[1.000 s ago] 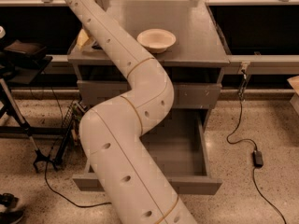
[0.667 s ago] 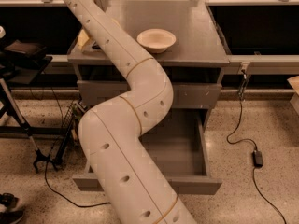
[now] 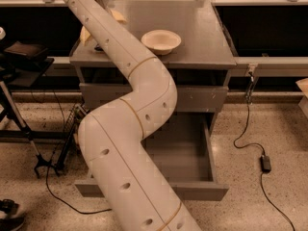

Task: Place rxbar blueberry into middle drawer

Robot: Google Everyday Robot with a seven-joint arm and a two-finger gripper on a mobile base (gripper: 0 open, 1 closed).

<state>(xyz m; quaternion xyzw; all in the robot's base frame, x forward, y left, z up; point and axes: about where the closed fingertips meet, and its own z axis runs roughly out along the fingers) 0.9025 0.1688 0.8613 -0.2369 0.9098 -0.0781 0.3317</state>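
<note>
The middle drawer (image 3: 187, 150) of the grey cabinet stands pulled out toward me, and the part of its grey inside that shows is bare. My thick white arm (image 3: 130, 129) rises from the bottom of the camera view, crosses the drawer's left half and runs up over the cabinet top's left side. My gripper is mostly hidden behind the arm, over the cabinet top's left side. The rxbar blueberry is hidden or out of view. A small dark sliver (image 3: 98, 47) peeks out by the arm on the countertop; I cannot tell what it is.
A pale bowl (image 3: 161, 41) sits on the grey cabinet top (image 3: 202, 37), and my gripper's yellowish fingers show at its left behind the arm. The closed top drawer front (image 3: 197, 97) is above the open one. A black stand (image 3: 21, 124) is left, and a cable with adapter (image 3: 265, 163) right.
</note>
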